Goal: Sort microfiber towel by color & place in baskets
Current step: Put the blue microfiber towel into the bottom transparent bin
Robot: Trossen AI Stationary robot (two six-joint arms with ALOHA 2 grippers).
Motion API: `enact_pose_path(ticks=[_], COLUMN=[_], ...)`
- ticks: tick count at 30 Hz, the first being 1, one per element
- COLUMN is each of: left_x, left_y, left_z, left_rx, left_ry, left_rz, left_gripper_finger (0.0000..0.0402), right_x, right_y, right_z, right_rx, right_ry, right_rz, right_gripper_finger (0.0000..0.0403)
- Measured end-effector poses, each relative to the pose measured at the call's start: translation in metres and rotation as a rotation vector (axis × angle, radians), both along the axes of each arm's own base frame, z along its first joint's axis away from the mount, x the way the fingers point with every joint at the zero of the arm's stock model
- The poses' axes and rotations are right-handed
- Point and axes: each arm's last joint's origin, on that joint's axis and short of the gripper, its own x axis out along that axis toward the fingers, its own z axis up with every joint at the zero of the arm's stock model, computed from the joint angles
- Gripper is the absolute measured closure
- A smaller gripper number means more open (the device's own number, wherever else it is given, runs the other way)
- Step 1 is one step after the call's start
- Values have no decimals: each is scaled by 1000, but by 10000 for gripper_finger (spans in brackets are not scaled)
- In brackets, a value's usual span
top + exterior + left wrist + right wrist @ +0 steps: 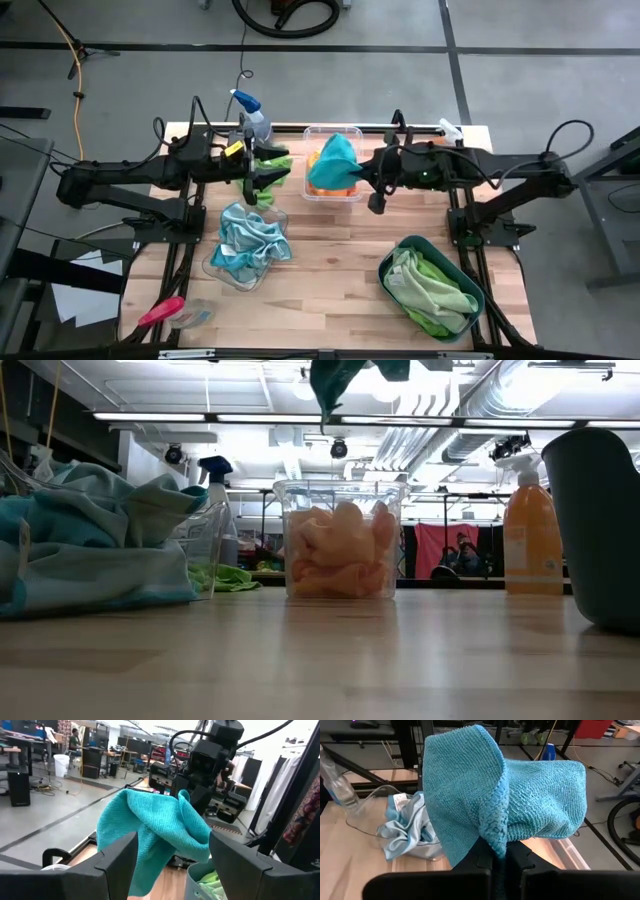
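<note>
A teal-blue microfiber towel (330,158) hangs above the clear deep tub (345,194), which holds orange towels (338,552). My right gripper (360,175) comes from the table's right and is shut on the towel. My left gripper (278,172) stands open just left of the tub, level and facing the hanging towel (155,827) without touching it. Below the left gripper, a green towel (262,193) lies on the table. The shallow clear dish (222,272) holds light blue towels (250,240). The dark teal basin (395,262) holds green towels (432,285). My right gripper pinches a bunched fold of the teal-blue towel along its stitched edge (496,837) between its two shut fingers. The fingers slant down from the table's right side. The towel is lifted clear over the tub and drapes slack around and below the fingers.
Two spray bottles stand at the far edge, one with a blue head (250,110) and one orange (530,530). A pink-handled tool (160,312) lies at the near left corner. Bare wood lies between the dish and the basin.
</note>
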Motion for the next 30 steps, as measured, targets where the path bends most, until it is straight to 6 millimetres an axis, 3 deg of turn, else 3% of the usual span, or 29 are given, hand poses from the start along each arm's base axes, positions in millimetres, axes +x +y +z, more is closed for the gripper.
enact_pose_path(ticks=[11, 30], left_x=[1, 25], left_y=[0, -8], left_z=[-1, -15], left_rx=[-43, 10], left_ry=[-5, 53], left_rz=[-8, -39], left_gripper_finger=[167, 167], right_x=[2, 2], right_y=[0, -2], right_z=[1, 3], right_rx=[0, -13], right_ry=[6, -19], right_rz=[-1, -73], right_gripper_finger=[396, 396])
